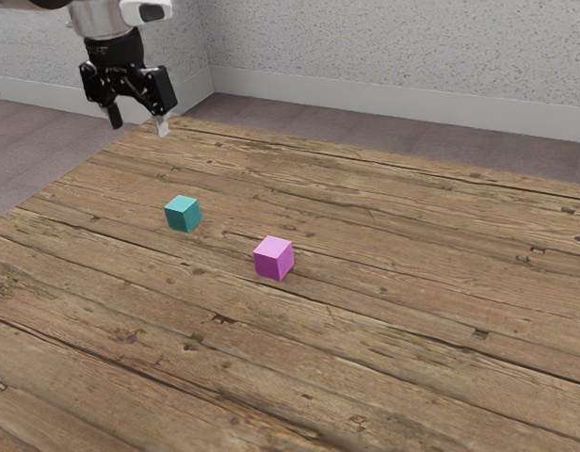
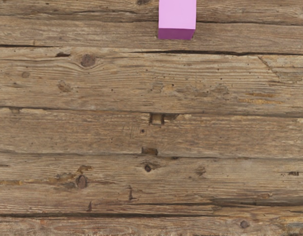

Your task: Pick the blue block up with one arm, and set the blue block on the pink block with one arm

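Observation:
A teal-blue block [image 1: 183, 214] rests on the wooden table [image 1: 384, 311], left of centre in the exterior view. A pink block [image 1: 273, 257] sits a short way to its lower right, apart from it. My black gripper [image 1: 137, 123] hangs open high over the table's far left corner, well above and behind the blue block, with nothing between its fingers. Seen from the wrist, the pink block [image 2: 177, 18] lies on the planks away from my hand.
The plank table's far edge [image 1: 365, 151] runs along a grey floor [image 1: 26, 141], with a pale speckled wall and white baseboard [image 1: 403, 99] behind. Bare planks stretch to the exterior view's right and front.

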`<state>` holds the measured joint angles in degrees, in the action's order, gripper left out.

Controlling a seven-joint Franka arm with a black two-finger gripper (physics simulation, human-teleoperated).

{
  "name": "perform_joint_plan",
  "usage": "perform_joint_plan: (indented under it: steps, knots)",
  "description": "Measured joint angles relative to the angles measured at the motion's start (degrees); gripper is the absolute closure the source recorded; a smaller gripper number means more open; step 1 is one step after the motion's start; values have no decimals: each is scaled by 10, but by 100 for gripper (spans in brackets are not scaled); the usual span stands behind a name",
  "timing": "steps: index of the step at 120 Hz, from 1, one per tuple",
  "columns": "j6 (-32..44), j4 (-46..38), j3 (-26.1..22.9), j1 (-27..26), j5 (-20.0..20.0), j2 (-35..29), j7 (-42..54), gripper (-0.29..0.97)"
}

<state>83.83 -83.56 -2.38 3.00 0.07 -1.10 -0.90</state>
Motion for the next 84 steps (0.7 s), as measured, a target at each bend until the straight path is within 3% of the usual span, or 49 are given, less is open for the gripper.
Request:
perform_joint_plan:
  steps: [31, 51, 84]
  knots:
    - [-22, 3, 1, 29, -5, -1, -7, 0]
    - [-72, 168, 2, 52, -5, 17, -11, 0]
    - [-78, 196, 56, 44, -5, 57, -15, 0]
